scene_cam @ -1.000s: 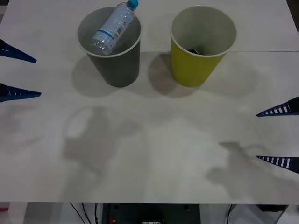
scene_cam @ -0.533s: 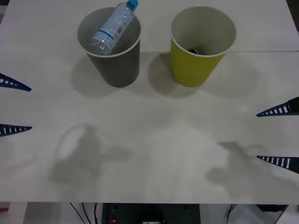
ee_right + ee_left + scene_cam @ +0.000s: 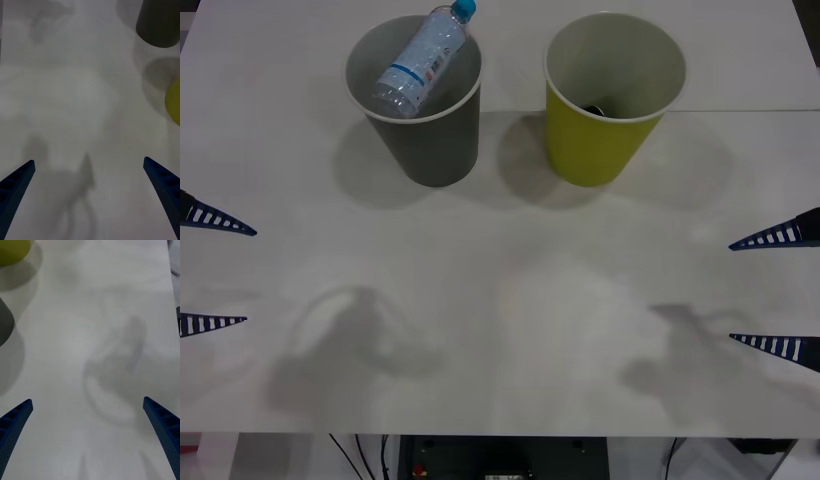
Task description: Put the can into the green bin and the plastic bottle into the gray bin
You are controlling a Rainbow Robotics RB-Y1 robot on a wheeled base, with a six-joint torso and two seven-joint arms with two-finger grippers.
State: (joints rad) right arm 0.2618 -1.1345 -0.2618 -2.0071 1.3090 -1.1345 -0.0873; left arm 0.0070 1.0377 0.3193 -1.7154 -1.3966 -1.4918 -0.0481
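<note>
The plastic bottle (image 3: 422,60) is parked tilted inside the gray bin (image 3: 420,125) near the counter's (image 3: 510,300) far edge, cap poking over the rim. Beside it, something dark, maybe the can, is glimpsed in the green bin (image 3: 605,110). The left gripper (image 3: 210,270) and right gripper (image 3: 775,290) are held at the counter's side edges, fingers spread wide, nothing gripped.

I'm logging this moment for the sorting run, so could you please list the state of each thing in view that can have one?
plastic bottle: inside the gray bin, leaning, capped end poking above the rim.
gray bin: upright on the table, holding the bottle.
green bin: upright beside it, something dark at the bottom.
left gripper: open, empty, at the table's left edge.
right gripper: open, empty, at the right edge.
</note>
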